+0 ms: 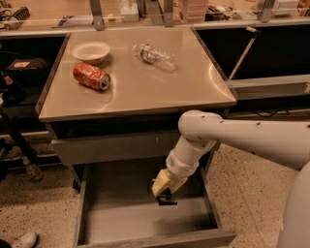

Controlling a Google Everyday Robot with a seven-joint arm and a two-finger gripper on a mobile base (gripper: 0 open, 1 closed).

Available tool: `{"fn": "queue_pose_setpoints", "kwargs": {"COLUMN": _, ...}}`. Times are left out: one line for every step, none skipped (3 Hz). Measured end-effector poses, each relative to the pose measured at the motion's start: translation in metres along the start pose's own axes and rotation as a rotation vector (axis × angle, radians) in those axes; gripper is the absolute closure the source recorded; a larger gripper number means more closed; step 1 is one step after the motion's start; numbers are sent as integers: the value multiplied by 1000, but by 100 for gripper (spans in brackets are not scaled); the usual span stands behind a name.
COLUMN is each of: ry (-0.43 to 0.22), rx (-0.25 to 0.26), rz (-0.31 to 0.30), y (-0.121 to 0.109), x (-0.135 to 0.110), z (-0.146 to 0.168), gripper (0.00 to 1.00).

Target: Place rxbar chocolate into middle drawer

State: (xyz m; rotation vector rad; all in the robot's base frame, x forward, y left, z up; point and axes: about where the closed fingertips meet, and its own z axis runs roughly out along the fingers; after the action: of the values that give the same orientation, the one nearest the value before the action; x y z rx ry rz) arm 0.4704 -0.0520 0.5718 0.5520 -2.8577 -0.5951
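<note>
place: lab | cues: cluttered benches (145, 14), metal worktable (145, 92) | end effector (166, 197) over middle drawer (155, 240)

The two-finger gripper (163, 190), low inside the wide grey metal middle drawer (121, 220), covers most of the small flat black rxbar chocolate (168, 199). The white robot arm (252, 140) is cut off at the right edge.

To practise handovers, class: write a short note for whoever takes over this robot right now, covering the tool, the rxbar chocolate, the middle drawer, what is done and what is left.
Tool: down inside the open middle drawer, toward its right side, close above the floor.
Rxbar chocolate: seemingly the small dark item at the tool's tip; not lying free yet.
Done: drawer open, bar over its floor.
Left: set the bar down, let go, lift the arm out.
Red can, bottle and bowl sit on the tabletop.
</note>
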Motion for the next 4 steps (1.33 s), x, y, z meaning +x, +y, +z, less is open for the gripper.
{"fn": "queue_pose_setpoints", "kwargs": {"ry": -27, "rx": -68, "rz": 81, "y": 37, "x": -4, "z": 72, "gripper": 100}}
{"fn": "queue_pose_setpoints", "kwargs": {"ry": -37, "rx": -70, "rz": 84, "y": 37, "x": -6, "z": 73, "gripper": 100}}
{"fn": "queue_pose_setpoints", "kwargs": {"ry": -42, "rx": -119, "rz": 135, "y": 37, "x": -9, "z": 95, "gripper": 100}}
{"fn": "queue_pose_setpoints", "kwargs": {"ry": -89, "rx": -190, "rz": 266, "y": 20, "x": -24, "z": 124, "gripper": 100}}
